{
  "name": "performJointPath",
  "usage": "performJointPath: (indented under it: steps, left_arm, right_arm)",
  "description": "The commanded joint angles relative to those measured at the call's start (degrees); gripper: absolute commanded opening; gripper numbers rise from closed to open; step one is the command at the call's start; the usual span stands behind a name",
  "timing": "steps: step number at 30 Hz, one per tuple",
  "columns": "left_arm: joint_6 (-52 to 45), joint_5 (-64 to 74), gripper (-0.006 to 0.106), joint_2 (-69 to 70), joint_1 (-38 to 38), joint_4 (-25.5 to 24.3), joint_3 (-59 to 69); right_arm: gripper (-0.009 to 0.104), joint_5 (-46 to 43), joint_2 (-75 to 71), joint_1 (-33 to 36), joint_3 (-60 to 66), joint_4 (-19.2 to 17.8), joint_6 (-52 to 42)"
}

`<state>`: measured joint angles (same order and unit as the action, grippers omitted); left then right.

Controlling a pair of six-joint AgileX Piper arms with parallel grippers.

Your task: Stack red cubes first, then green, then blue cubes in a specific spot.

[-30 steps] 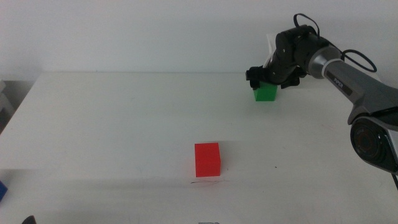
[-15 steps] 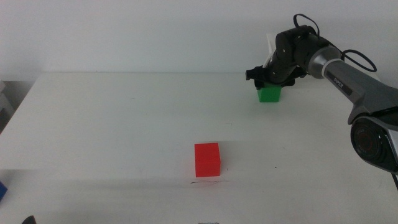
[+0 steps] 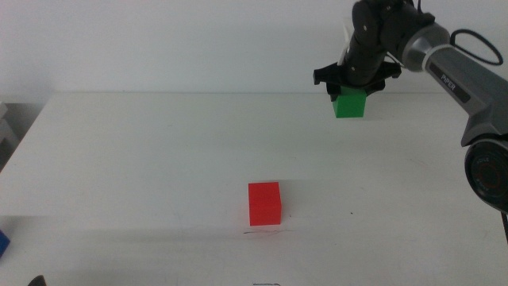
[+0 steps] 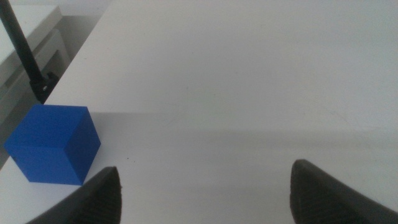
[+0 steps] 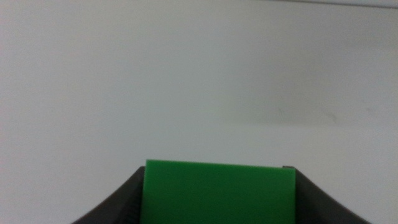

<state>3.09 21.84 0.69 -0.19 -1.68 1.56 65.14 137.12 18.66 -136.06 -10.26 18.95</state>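
The red cube (image 3: 264, 203) sits on the white table near the front centre, just behind a thin dark line (image 3: 266, 233) marking the spot. My right gripper (image 3: 349, 89) is shut on the green cube (image 3: 349, 104) and holds it in the air above the far right of the table; in the right wrist view the green cube (image 5: 217, 193) fills the gap between the jaws. The blue cube (image 4: 53, 144) rests near the table's left edge, seen in the left wrist view, to one side of my open left gripper (image 4: 205, 190), which is not touching it.
The table's left edge (image 3: 22, 135) drops off beside a pale shelf-like object. A thin black rod (image 4: 25, 53) stands just behind the blue cube. A sliver of the blue cube (image 3: 3, 242) shows at the middle view's lower left.
My right gripper has lifted the green cube off the table and raised it, drifting slightly right. The red cube and left arm have not moved.
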Motion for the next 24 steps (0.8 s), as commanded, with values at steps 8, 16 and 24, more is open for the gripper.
performJointPath:
  steps: [8,16,24]
  left_arm:
    - [0.5,-4.3,0.092,1.5,-0.2,0.4,-0.1]
    - [0.5,-4.3,0.092,1.5,-0.2,0.4,-0.1]
    - [0.5,-4.3,0.092,1.5,-0.2,0.4,-0.1]
  right_arm:
    - [-0.001,2.3,-15.0,4.2,6.7,-1.4,0.6]
    - [-0.001,-13.8,-33.8,9.8,37.7,-3.0,9.6]
    - [-0.001,-15.6,-40.7,17.5,48.5,-8.7,20.9]
